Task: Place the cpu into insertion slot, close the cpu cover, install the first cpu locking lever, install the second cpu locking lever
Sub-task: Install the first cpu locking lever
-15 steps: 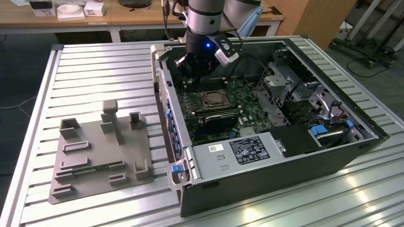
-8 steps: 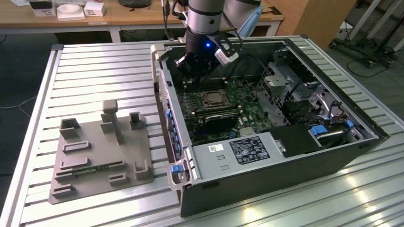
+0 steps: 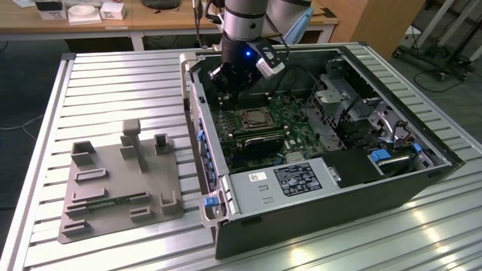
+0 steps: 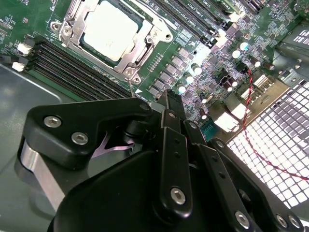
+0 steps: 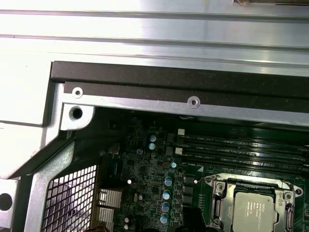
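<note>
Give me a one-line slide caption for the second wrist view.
Wrist close-up: gripper close to the motherboard, the cpu seated beneath the lowered cpu cover.

The case (image 3: pixel 324 220) lies open upward, so the way down to the chip (image 4: pixel 110 30) is free from above; its metal frame (image 4: pixel 137 52) lies flat and the memory slots (image 4: pixel 72 72) beside it are low. A drive cage (image 3: pixel 339 96) rises on the exterior view's right, a black card (image 3: pixel 260 144) stands just beside the chip, and one case wall (image 5: pixel 183 82) is close to the claw (image 3: pixel 228 90)
</note>
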Controlling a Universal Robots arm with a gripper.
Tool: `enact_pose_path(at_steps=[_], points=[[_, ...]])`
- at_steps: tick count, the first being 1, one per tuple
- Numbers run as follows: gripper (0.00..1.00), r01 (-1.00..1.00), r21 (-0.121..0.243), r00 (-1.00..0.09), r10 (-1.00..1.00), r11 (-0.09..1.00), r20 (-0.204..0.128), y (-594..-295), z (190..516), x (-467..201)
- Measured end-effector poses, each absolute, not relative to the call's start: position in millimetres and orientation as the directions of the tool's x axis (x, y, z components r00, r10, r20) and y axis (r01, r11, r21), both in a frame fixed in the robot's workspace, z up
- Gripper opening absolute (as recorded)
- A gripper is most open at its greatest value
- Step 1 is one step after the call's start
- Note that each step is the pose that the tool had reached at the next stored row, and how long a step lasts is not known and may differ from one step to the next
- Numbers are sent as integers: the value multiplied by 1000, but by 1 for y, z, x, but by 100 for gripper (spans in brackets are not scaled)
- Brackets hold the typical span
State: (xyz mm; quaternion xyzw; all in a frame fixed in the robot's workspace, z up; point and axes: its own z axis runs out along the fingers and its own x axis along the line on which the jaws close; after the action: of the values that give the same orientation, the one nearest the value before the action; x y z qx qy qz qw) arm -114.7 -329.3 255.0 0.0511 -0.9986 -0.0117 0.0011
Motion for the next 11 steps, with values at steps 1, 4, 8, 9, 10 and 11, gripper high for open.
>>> enact_pose_path(at_steps=[1,4,8,9,10,11], points=[[10,-102,24,-995,-102,994,1,-329,255,-115],[10,-102,23,-995,-102,995,1,-329,255,-116],[10,-102,21,-995,-102,995,1,-328,255,-119],[10,-102,21,-995,-102,995,1,-328,255,-119],[10,-102,21,-995,-102,995,1,-328,255,-119],[10,-102,21,-995,-102,995,1,-328,255,-119]])
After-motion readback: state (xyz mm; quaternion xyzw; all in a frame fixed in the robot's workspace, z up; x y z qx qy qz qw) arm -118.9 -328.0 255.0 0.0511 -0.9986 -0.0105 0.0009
